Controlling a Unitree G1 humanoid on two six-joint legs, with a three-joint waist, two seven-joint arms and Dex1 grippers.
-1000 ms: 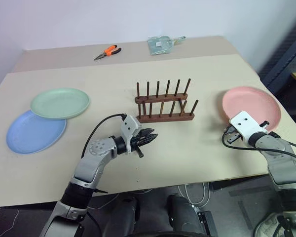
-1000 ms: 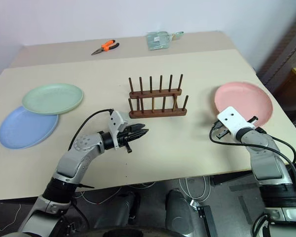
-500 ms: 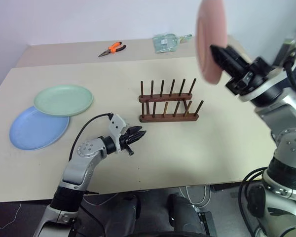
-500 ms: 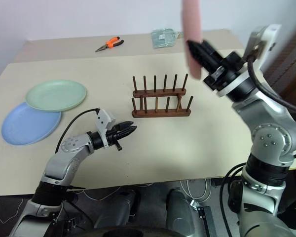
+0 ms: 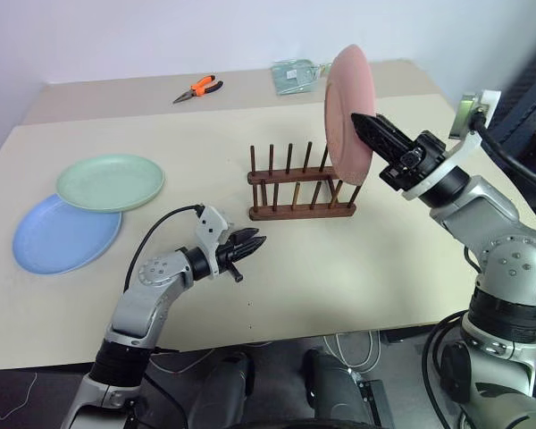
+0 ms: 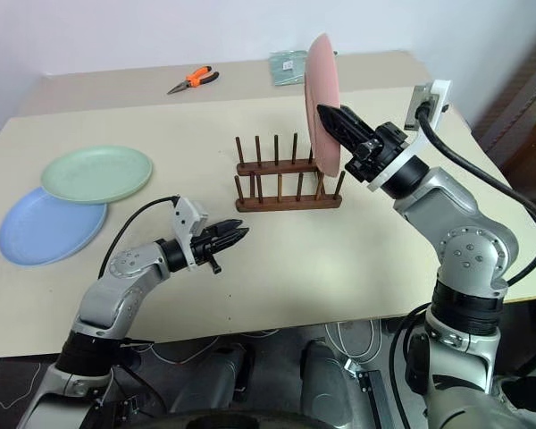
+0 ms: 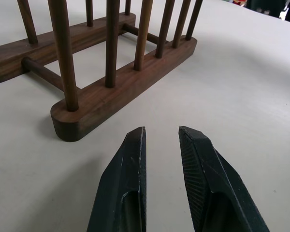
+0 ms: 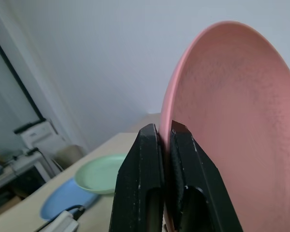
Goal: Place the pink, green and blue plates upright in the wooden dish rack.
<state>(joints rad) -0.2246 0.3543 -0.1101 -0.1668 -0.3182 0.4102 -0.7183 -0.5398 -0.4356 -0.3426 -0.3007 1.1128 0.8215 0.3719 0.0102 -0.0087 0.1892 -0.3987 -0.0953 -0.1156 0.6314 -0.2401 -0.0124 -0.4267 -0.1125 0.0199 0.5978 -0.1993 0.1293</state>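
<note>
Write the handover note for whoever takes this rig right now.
Right gripper: shut on the pink plate, holding it upright above the right end of the wooden dish rack, not yet seated.
Left gripper: fingers slightly apart, empty, low over the table in front of the rack.
Green plate lies flat at far left, overlapping the blue plate.
Done: pink plate picked up.
Left: slot the pink plate, then the green and blue.

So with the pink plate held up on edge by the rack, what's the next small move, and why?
Probably lower it into a slot. The right gripper is shut on the pink plate's rim, holding it upright above the right end of the wooden dish rack, whose pegs hold nothing. The green plate and blue plate lie flat on the table, and the left gripper holds nothing.
</note>
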